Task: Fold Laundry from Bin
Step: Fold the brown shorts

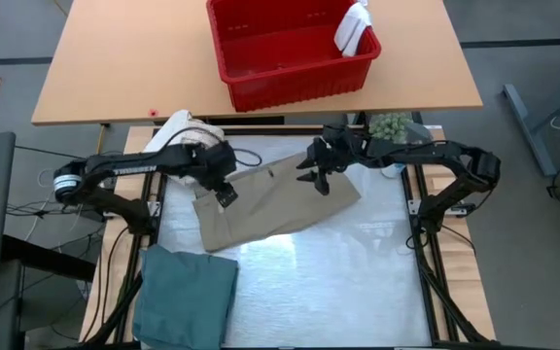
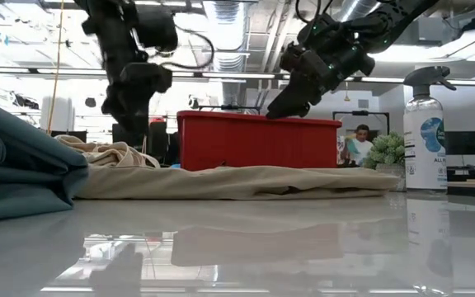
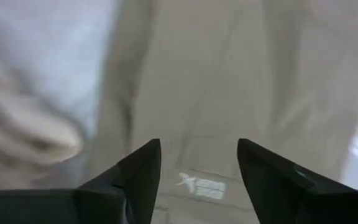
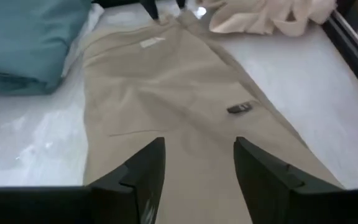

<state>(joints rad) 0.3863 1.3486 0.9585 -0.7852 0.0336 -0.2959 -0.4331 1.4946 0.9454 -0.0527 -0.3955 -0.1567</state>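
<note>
**High view: trousers mid-fold, one garment stacked, one cloth left in the bin**

High view shows the trousers (image 1: 275, 204) lying flat and slanted across the middle of the work mat (image 1: 358, 282), folded lengthwise at most. The left gripper (image 1: 224, 190) hangs over their left end, near the waistband, and the right gripper (image 1: 317, 175) over their upper right edge. In each wrist view the two fingers stand spread with bare khaki showing between them, so neither is pinching cloth; the low view puts both clear above the fabric.

Judging progress: the teal garment (image 1: 188, 292) sits folded in a neat stack at the mat's near left corner, so that piece looks done. The trousers still need their cross folds and a place on the stack. A small white cloth (image 1: 355, 27) hangs over the far right corner of the bin (image 1: 290, 73), which stands on the wooden table beyond the mat; it has yet to be fetched. A cream bundle (image 1: 188, 129) lies just past the left arm.

The bin's floor looks bare from above, though the near wall hides a strip of it. The left wrist view is blurred, and the pale mass at its edge cannot be identified. The white cloth can be made out in the high view. In the low view a spray bottle (image 2: 425, 132) stands at the right and a person (image 2: 355, 142) sits far behind.
</note>
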